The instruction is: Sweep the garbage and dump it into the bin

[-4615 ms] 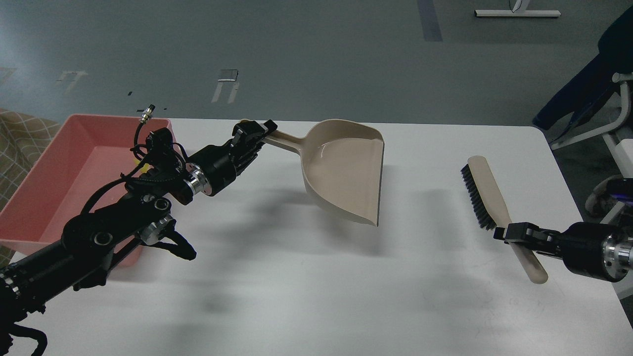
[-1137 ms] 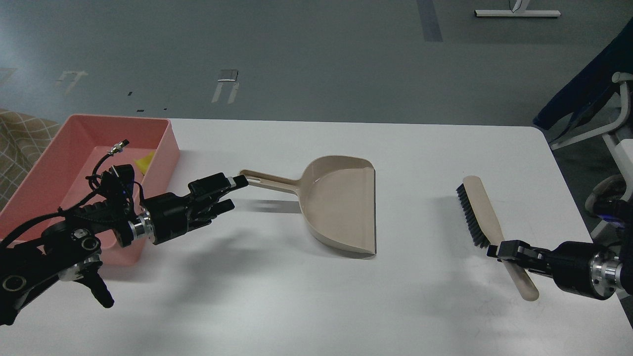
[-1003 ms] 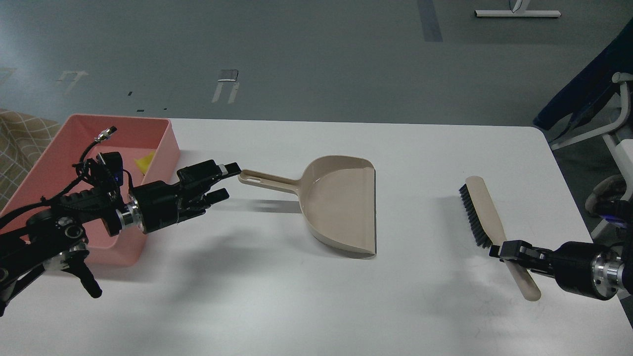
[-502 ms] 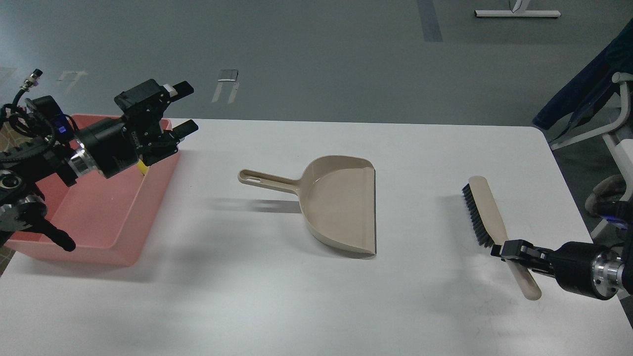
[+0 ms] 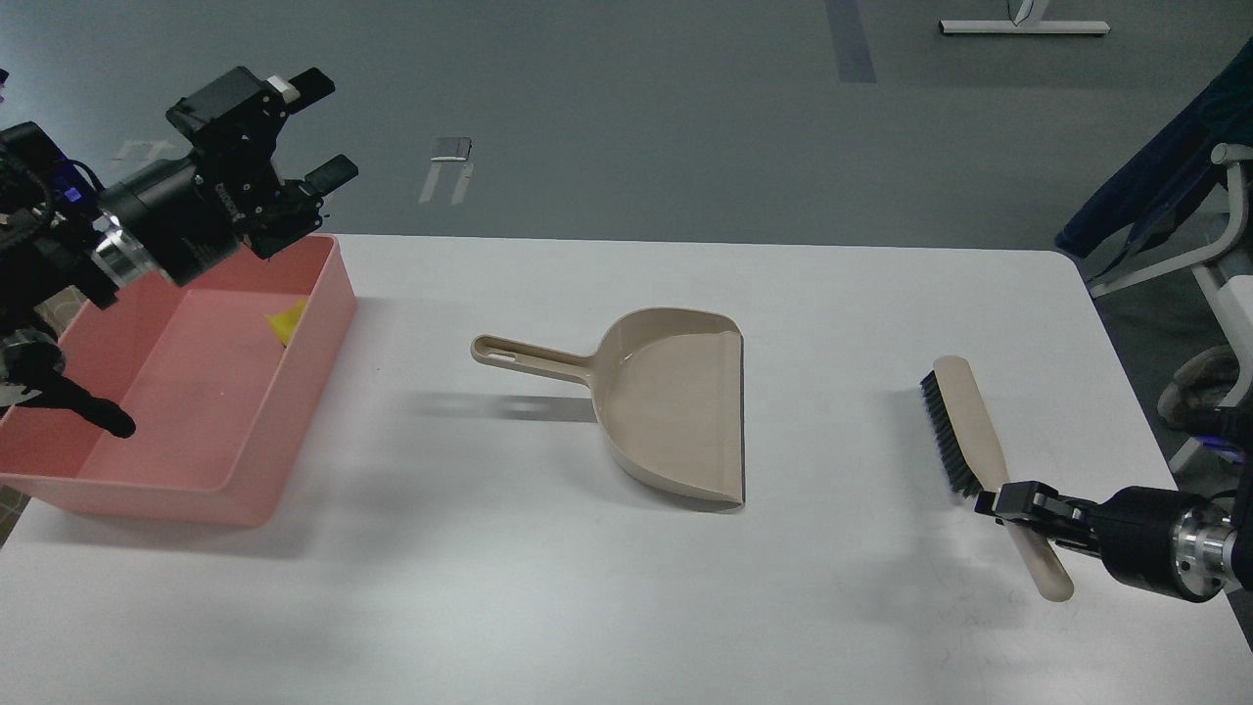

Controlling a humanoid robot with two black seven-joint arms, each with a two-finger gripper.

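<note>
The pink bin (image 5: pixel 117 480) stands at the table's left edge. The yellow garbage (image 5: pixel 287 321) lies inside it by the right wall; I see no tan stick piece. My left gripper (image 5: pixel 321 129) is open and empty, raised above the bin's far right corner. The beige dustpan (image 5: pixel 675 406) lies flat in the middle of the table, handle pointing left, with nothing holding it. My right gripper (image 5: pixel 1013 504) is shut on the handle of the beige black-bristled brush (image 5: pixel 964 431), which lies at the right of the table.
The white table (image 5: pixel 548 607) ends near the brush at the right. Chairs (image 5: pixel 1194 245) stand beyond the right edge. A patterned cloth shows at the far left behind the bin.
My left gripper let go of the dustpan handle, drew back left and rose above the bin. The dustpan now rests on the table. The brush slid slightly toward me.
</note>
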